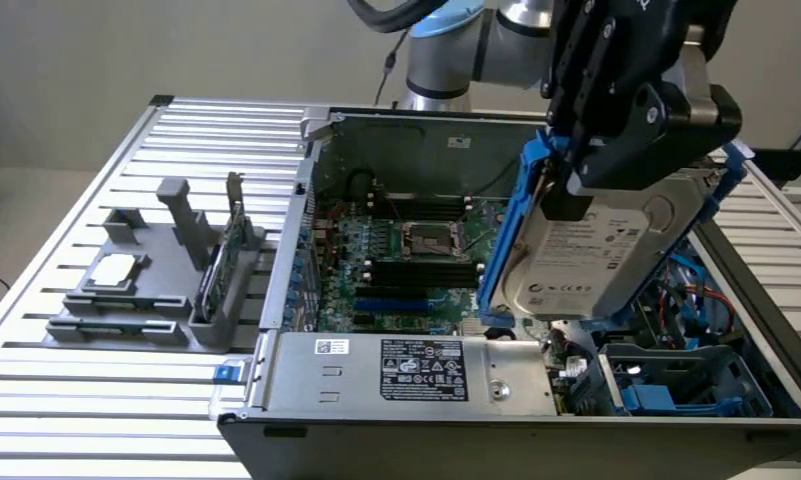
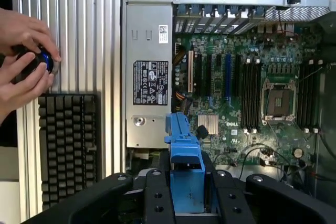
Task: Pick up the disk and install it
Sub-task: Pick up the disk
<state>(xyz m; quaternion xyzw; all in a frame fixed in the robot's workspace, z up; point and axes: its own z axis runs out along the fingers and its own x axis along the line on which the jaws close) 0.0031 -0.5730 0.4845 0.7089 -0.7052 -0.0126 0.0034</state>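
Your disk (image 1: 644, 232) is silver-grey with a white printed label (image 1: 574, 268), edged by bright blue rails (image 1: 504, 240). The fingers (image 2: 157, 199) are black. The motherboard (image 1: 400, 265) is green with black and blue slots (image 2: 227, 74). The bench (image 1: 67, 420) is silver with parallel ribs. The keyboard (image 2: 68, 145) is black.

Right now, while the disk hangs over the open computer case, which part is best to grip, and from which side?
Probably the blue rail at its upper end, coming from above, as the gripper does now. The disk hangs almost upright over the case, so that narrow edge faces up, while its broad label face looks too wide.
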